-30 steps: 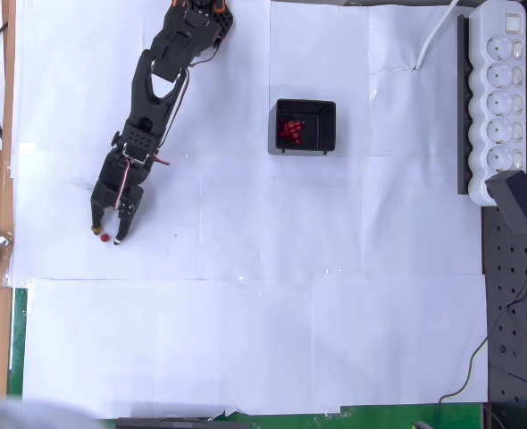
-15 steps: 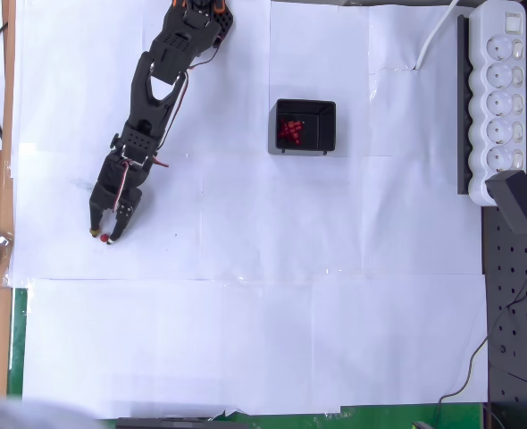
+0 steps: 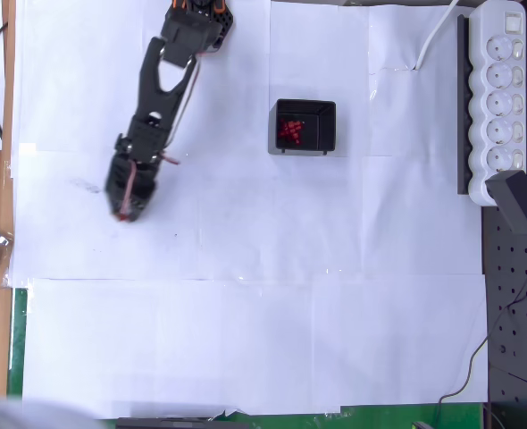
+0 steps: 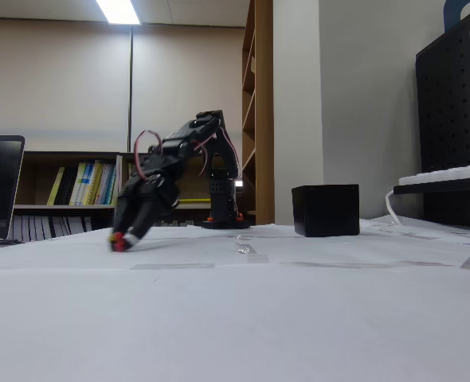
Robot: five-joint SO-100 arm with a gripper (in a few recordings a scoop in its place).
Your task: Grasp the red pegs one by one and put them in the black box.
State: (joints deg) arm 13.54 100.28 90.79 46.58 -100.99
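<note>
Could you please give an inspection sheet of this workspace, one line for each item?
Surface: white paper sheets cover the table, seams taped.
Job's things: black box stands open, with a cluster of red pegs inside; one red peg sits at the gripper tips.
Clutter: nothing seen on the paper.
Gripper: gripper shut on the red peg, low over the paper in the fixed view.
Cables: red wires loop along the arm; a white cable runs to the power strip.
Surroundings: black pegboard at right in the overhead view; bookshelves behind in the fixed view.
</note>
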